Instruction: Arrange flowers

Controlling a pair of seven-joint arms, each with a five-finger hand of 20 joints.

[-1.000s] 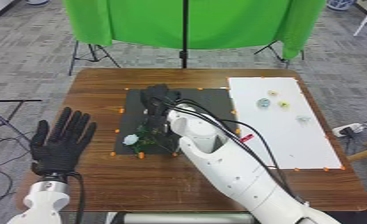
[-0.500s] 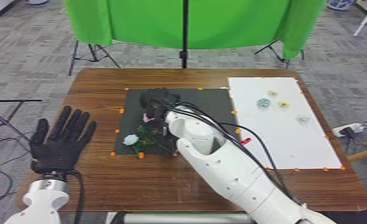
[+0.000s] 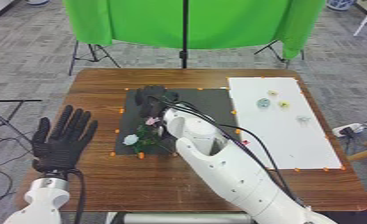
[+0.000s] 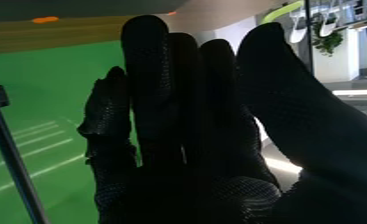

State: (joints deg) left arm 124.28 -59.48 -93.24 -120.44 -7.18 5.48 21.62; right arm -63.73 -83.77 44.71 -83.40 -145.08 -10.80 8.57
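My right hand [image 3: 151, 96] is over the upper left part of the black mat [image 3: 206, 100], open. In the right wrist view the fingers of that hand [image 4: 193, 115] are fairly straight and hold nothing visible. A white flower [image 3: 131, 139] with green leaves lies near the mat's lower left. A pink flower [image 3: 151, 121] shows just below the right hand, and the forearm hides part of what lies around it. My left hand [image 3: 60, 142], open with fingers spread, is at the table's left side.
A white board [image 3: 295, 145] on the right bears small pale flowers, among them a blue one [image 3: 264, 103] and a yellow one [image 3: 283, 105]. Something small and red [image 3: 245, 142] shows beside the right arm. Cables run along that arm.
My right hand has shifted slightly left, and the pink flower has come into fuller view below it. The left hand has barely moved.
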